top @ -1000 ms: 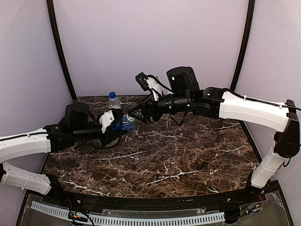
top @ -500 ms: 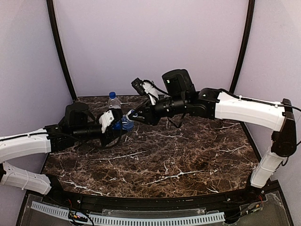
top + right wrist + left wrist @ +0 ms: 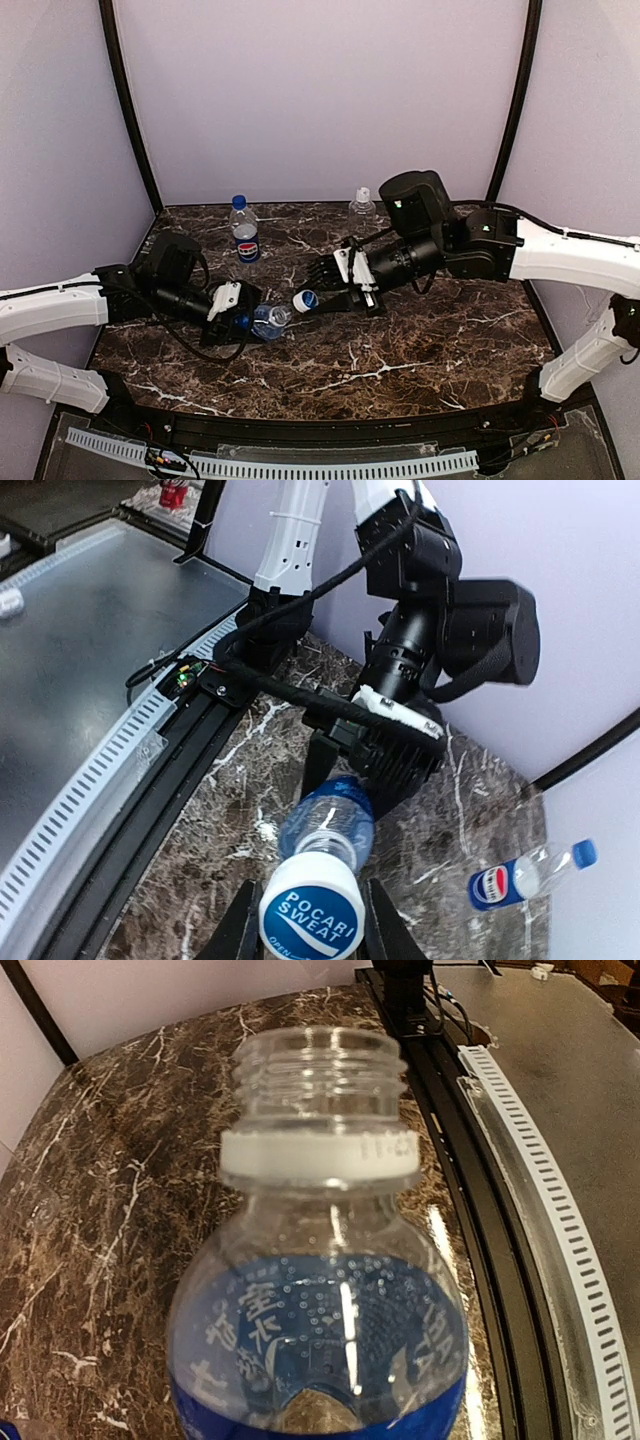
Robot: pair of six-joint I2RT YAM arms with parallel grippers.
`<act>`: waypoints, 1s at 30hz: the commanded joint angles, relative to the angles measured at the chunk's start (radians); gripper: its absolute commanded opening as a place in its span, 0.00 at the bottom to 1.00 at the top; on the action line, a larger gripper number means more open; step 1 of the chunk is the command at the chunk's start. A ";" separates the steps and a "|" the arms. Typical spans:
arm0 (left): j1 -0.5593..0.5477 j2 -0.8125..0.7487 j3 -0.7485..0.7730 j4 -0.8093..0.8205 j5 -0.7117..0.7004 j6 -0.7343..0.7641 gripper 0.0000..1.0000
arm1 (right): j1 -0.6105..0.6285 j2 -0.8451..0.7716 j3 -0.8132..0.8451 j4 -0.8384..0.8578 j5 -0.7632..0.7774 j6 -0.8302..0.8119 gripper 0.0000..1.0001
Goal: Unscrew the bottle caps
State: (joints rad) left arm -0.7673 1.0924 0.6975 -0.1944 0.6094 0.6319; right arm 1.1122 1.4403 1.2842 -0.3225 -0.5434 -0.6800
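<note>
My left gripper [image 3: 240, 318] is shut on the blue-labelled water bottle [image 3: 258, 322], held tilted low over the table. In the left wrist view the bottle [image 3: 318, 1290] fills the frame, its threaded neck [image 3: 320, 1065] bare above a white ring. My right gripper [image 3: 312, 300] is shut on the pale blue-and-white cap [image 3: 304, 299], a short gap from the neck. The right wrist view shows this cap [image 3: 310, 912] pinched between both fingers [image 3: 238, 930]. The Pepsi bottle [image 3: 243, 232] stands with its dark blue cap [image 3: 238, 199] on. The unlabelled bottle [image 3: 362, 210] carries a white cap [image 3: 361, 190].
The marble table [image 3: 400, 350] ends at a black rail [image 3: 330, 432] along the near edge. Lilac walls close in the back and sides. Both upright bottles stand near the back wall, behind the two grippers.
Both grippers have come forward from beside the Pepsi bottle. My right gripper closed on the cap and drew back right with it, leaving the water bottle's neck bare.
</note>
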 commanded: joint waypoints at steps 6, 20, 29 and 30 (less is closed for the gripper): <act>0.003 -0.023 -0.020 -0.047 0.012 0.008 0.21 | -0.018 -0.004 0.024 0.053 0.407 -0.014 0.00; 0.004 -0.044 -0.002 0.250 -0.092 -0.300 0.23 | -0.219 0.261 -0.204 -0.081 0.647 0.817 0.00; 0.003 -0.052 0.000 0.250 -0.090 -0.302 0.24 | -0.189 0.397 -0.203 -0.153 0.627 0.880 0.42; 0.003 -0.052 0.000 0.251 -0.085 -0.302 0.24 | -0.187 0.400 -0.196 -0.156 0.617 0.874 0.49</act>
State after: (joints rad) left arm -0.7658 1.0641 0.6807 0.0311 0.5144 0.3492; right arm 0.9043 1.8149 1.0828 -0.4488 0.0860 0.1596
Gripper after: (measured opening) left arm 0.309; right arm 0.384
